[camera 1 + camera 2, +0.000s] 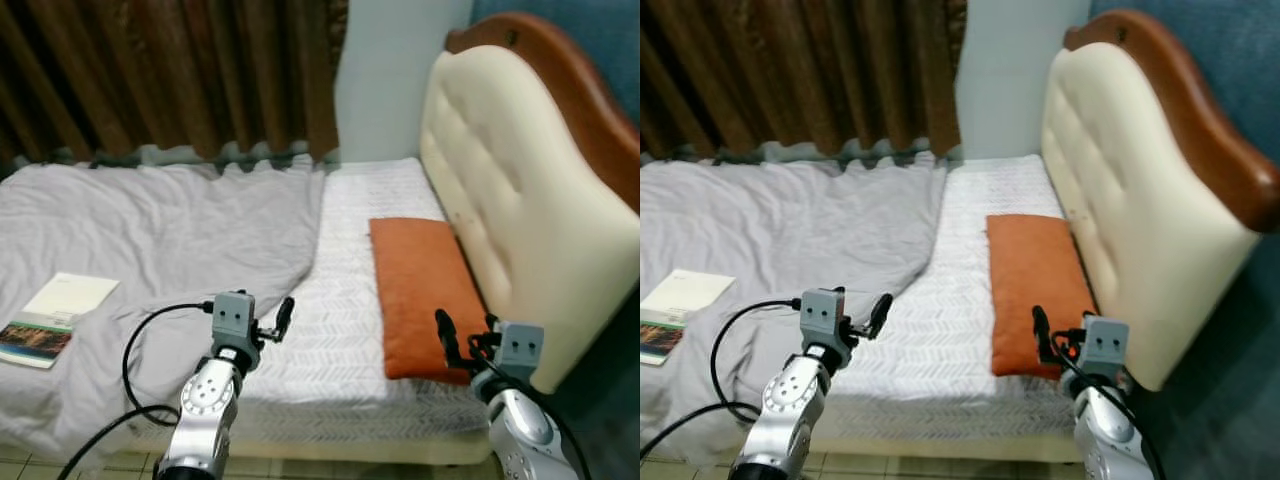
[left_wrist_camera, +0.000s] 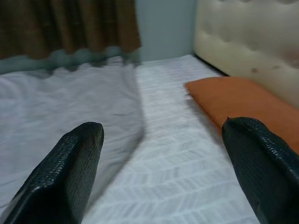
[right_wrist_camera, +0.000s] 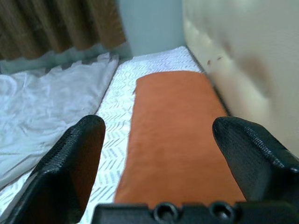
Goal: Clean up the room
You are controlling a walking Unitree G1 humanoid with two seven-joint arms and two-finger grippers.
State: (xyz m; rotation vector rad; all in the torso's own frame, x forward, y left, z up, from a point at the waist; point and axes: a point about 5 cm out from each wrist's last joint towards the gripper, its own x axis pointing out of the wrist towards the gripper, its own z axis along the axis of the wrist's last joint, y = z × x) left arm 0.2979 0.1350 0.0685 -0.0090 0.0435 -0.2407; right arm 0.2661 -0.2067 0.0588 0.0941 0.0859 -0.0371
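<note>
- Bed takes up most of the head view, white patterned mattress cover bare on the headboard side. Padded cream headboard with wood trim at 2 o'clock, brown curtain across 11 to 12.
- Grey sheet lies wrinkled over the 9 o'clock half, its edge folded back in a diagonal toward centre. Loosely spread, not tucked.
- Orange pillow lies flat along the foot of the headboard at about 3 o'clock, long side just beside it. Looks roughly placed.
- Book lies on the grey sheet near 8 o'clock, well apart from both arms.
- Left gripper is raised over the near mattress edge at 7 o'clock, fingers spread wide, nothing between them; the sheet's folded edge lies ahead of it.
- Right gripper sits at 5 o'clock, just short of the pillow's near end, fingers spread wide, empty, lined up on the pillow.
- Progress, my read: early. Nothing held. Left to do: likely pull the sheet flat across the mattress, move the book off the bed, maybe square the pillow.
</note>
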